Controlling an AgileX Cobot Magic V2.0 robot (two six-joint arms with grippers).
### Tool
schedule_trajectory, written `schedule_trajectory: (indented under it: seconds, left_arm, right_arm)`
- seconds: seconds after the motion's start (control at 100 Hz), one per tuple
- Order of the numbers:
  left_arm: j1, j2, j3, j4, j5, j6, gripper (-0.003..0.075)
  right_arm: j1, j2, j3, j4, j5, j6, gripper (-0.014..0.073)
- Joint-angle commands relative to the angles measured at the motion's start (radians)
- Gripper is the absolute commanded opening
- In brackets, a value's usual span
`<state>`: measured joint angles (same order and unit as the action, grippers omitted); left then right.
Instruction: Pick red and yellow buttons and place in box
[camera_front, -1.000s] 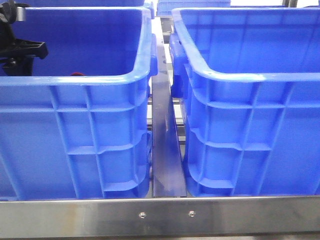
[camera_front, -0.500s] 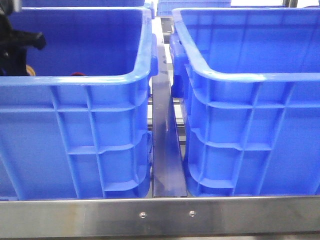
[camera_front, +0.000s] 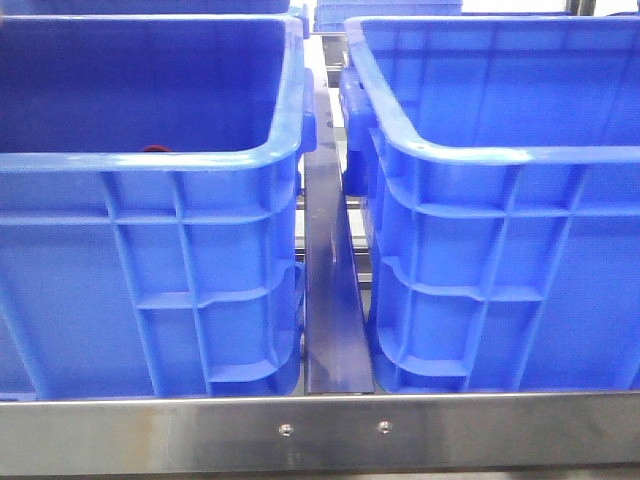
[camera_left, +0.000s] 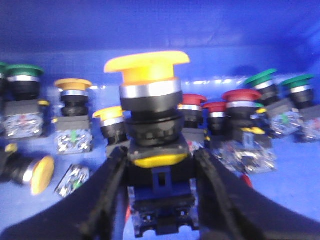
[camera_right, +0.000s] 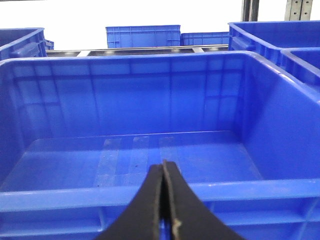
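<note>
**Left gripper closed on a yellow button inside a crate of push buttons**

Two large deep blue plastic crates with ribbed walls and rolled rims stood side by side on a steel-edged table (camera_front: 330, 430), the left crate (camera_front: 150, 260) and the right crate (camera_front: 500, 260), with a narrow metal strip between them. Neither arm showed in the front view; only a sliver of dark red peeked over the left crate's near rim.

The left wrist view looked at a crate floor crowded with mushroom-head push buttons. The left gripper (camera_left: 160, 200) had its two black fingers (camera_left: 107, 195) pressed against either side of one yellow-capped push button (camera_left: 150, 120), which stood upright between them. Around it I counted three more yellow buttons (camera_left: 73, 107), three red buttons (camera_left: 241, 107) clustered just beside the held one, and three clear green buttons (camera_left: 25, 80) toward the edges; a fourth green cap may have been cut off at the frame's edge.

The right gripper (camera_right: 163, 200) hung with its fingers pressed together, holding nothing, above the near rim of an empty blue box (camera_right: 150, 150).
</note>
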<state>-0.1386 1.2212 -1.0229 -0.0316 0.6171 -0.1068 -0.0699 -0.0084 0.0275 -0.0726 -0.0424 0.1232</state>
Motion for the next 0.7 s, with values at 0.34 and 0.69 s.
schedule_trajectory:
  seconds: [0.34,0.69]
  left_arm:
    - [-0.157,-0.274,0.130,-0.113,-0.103,0.083,0.0102]
    - [-0.520,-0.221,0.118,-0.161,-0.130,0.238,0.0102]
  right_arm:
    - [0.001,-0.022,0.005,-0.011,-0.074,-0.006,-0.0061]
    - [0.001,-0.022,0.001,-0.011,-0.070,-0.006,-0.0061]
